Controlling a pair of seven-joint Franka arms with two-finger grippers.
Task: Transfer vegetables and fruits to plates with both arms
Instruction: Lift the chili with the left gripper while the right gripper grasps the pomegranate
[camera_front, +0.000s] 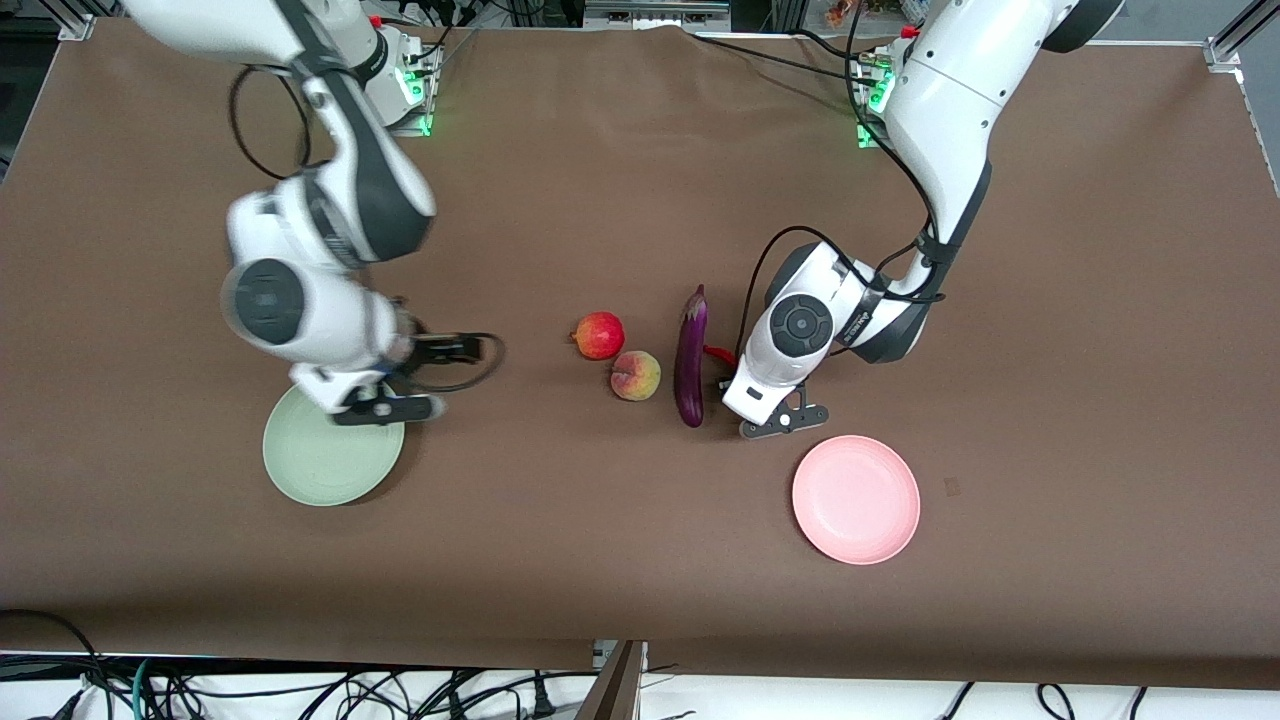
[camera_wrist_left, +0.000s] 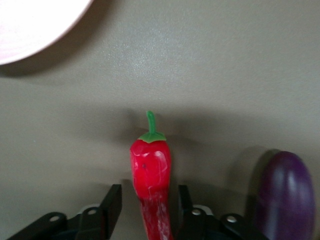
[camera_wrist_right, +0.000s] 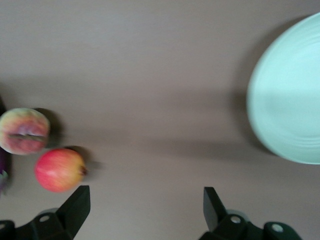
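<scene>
The red chili pepper (camera_wrist_left: 151, 165) lies on the table between the fingers of my left gripper (camera_wrist_left: 150, 192). The jaws are open around it, with a gap on one side. In the front view the left gripper (camera_front: 727, 372) is mostly hidden under its hand, and only a bit of chili (camera_front: 717, 353) shows beside the purple eggplant (camera_front: 690, 360). The eggplant also shows in the left wrist view (camera_wrist_left: 286, 195). The pomegranate (camera_front: 599, 335) and peach (camera_front: 636, 376) lie beside the eggplant. My right gripper (camera_front: 455, 350) is wide open and empty (camera_wrist_right: 146, 197), over bare table between the mint plate (camera_front: 325, 470) and the pomegranate (camera_wrist_right: 59, 170).
The pink plate (camera_front: 856, 498) lies nearer the front camera than the left hand, toward the left arm's end; its rim shows in the left wrist view (camera_wrist_left: 30, 25). The peach (camera_wrist_right: 24, 131) and mint plate (camera_wrist_right: 290, 110) show in the right wrist view. Brown cloth covers the table.
</scene>
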